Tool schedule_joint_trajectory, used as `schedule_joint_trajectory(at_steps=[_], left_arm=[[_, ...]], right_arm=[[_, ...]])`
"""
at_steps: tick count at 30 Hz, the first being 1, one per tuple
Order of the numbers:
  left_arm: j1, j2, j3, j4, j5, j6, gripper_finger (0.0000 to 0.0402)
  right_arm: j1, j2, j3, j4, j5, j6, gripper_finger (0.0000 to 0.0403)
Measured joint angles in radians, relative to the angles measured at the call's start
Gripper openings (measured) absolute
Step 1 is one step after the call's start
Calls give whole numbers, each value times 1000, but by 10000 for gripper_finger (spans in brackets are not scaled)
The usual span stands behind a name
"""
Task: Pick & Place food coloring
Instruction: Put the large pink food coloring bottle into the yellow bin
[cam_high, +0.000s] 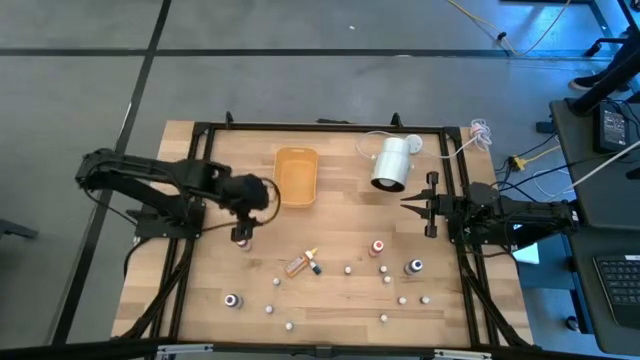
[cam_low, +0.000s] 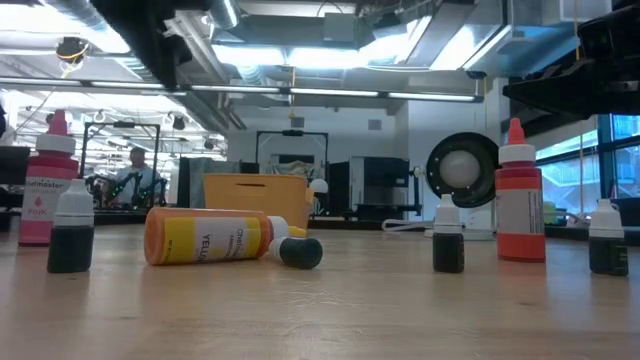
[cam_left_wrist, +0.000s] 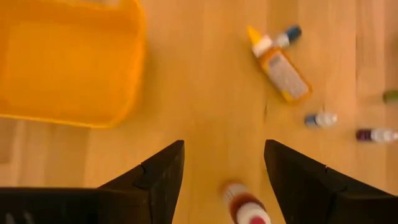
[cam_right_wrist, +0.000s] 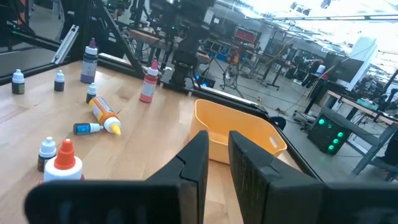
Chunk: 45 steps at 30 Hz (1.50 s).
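Observation:
Several small white-capped food coloring bottles stand scattered on the near half of the wooden table (cam_high: 340, 300). A pink bottle (cam_high: 243, 241) stands upright under my left gripper (cam_high: 243, 230). In the left wrist view that bottle (cam_left_wrist: 245, 208) shows between the open fingers of my left gripper (cam_left_wrist: 224, 171), apart from both. An orange bottle (cam_high: 297, 265) lies on its side, with a small dark bottle (cam_high: 314, 267) beside it. A red bottle (cam_high: 377, 247) stands farther right. My right gripper (cam_high: 408, 205) hovers slightly open near the table's right side, holding nothing.
An orange rectangular tray (cam_high: 296, 177) sits at the table's far middle, just beyond my left gripper. A large white cylinder (cam_high: 390, 163) lies to its right, with a white cable (cam_high: 455, 148) trailing off. A black frame (cam_high: 320, 127) borders the table.

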Motion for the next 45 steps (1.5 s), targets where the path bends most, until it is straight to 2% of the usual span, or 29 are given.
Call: schedule_joint_trajectory(at_steps=[5,20,33,45], left_arm=[[-75,52,0,-41,-47,-93,217],[-207,142,-20,-122,-52,-132,218],[-220,167,-142,-119,-51,-188,217],[-220,167,-145,-113,-50,-202,215]], right_arm=[[0,0,0,0,0,0,67],[0,0,0,29,0,-68,67],[0,0,0,29,0,-68,67],[0,0,0,28,0,-68,67]])
